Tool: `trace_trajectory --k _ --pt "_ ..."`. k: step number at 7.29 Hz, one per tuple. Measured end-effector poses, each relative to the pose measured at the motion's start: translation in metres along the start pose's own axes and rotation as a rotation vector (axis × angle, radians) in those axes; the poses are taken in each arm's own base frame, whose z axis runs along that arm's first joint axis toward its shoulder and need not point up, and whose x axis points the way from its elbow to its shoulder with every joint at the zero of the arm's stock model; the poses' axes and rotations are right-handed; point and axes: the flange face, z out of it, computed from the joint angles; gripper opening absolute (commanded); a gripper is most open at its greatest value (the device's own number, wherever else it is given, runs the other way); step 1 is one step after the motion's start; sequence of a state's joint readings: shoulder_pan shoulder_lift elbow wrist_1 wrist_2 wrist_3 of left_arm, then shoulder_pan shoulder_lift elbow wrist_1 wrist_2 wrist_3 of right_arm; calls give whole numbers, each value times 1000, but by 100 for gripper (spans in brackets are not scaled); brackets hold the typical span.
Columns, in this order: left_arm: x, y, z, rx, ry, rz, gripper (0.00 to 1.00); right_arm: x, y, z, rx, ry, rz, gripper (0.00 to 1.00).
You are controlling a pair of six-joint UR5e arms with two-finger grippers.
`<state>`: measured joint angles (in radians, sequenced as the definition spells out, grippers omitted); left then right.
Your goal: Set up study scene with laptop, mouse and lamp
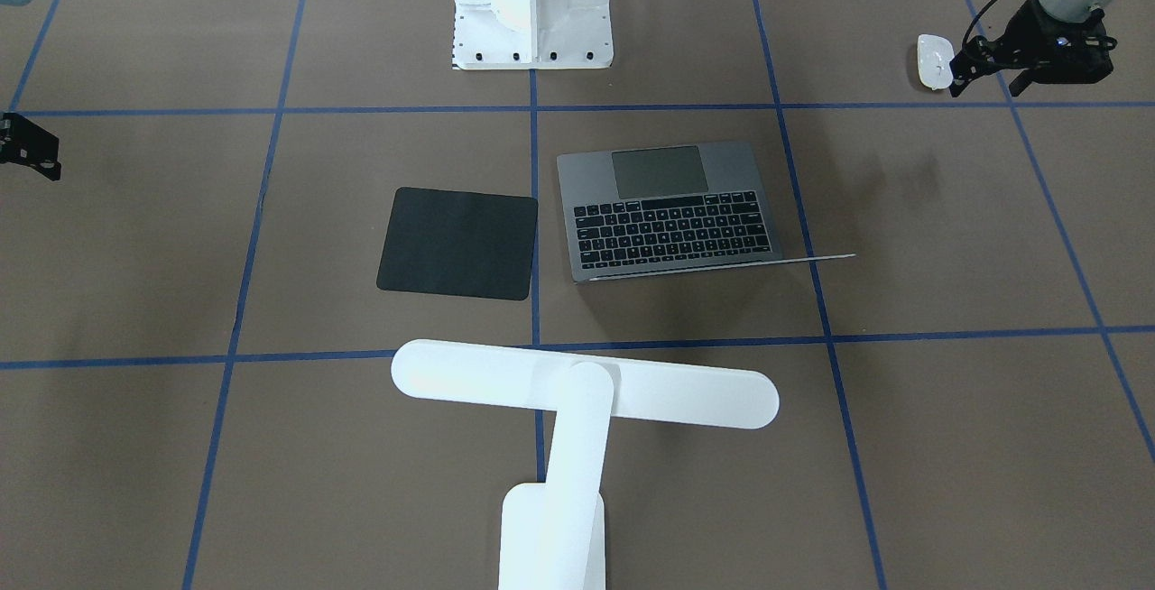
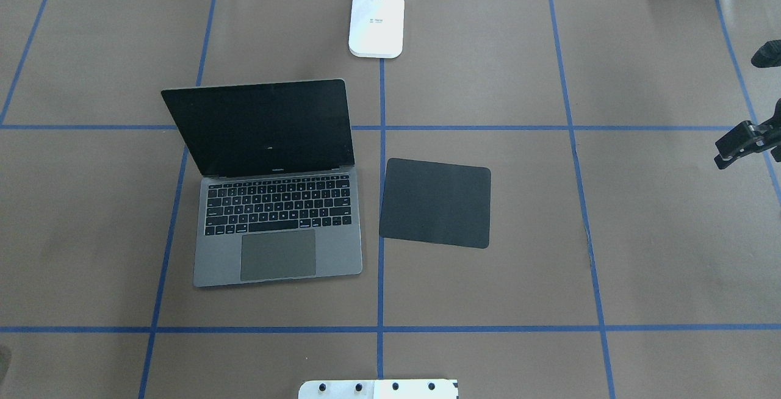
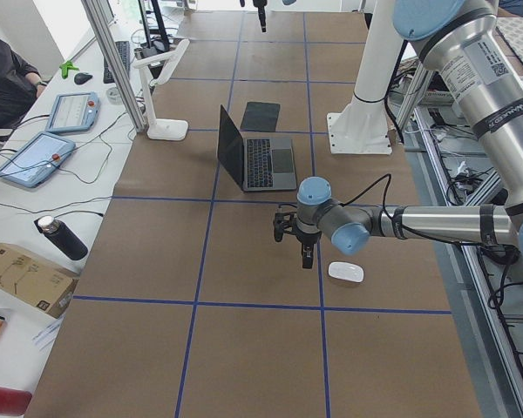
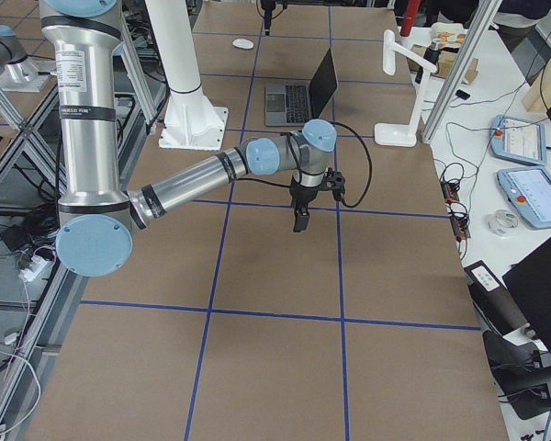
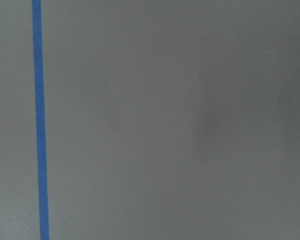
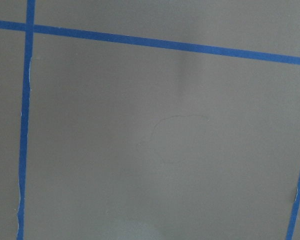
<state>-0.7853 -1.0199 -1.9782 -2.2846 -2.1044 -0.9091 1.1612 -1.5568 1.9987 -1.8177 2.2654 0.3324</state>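
Exterior front-facing view: the mouse [image 1: 935, 60] is lying on the worktop [image 1: 902, 211] just beside the left gripper [image 1: 993, 76], whose fingers are standing apart, empty. Light, glossy and probably slippery, it is asking for a grip across its narrow sides.

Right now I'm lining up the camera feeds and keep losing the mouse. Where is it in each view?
Exterior front-facing: the mouse is upper right, beside the left gripper.
Overhead exterior: not in it.
Exterior left: right of centre, on the table below the near arm.
Exterior right: small, top left, beyond the laptop.
Wrist views: in neither.
Shared landmark: the open laptop, in all four exterior views.
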Motion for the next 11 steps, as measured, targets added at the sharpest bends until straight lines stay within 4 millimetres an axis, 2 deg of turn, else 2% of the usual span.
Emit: trace_trajectory --k 8,11 --pt "23 60 49 -220 -53 107 100 -2 0 4 -25 -39 21 100" --pt "14 72 52 -251 -75 127 100 -4 2 3 -27 -47 22 100"
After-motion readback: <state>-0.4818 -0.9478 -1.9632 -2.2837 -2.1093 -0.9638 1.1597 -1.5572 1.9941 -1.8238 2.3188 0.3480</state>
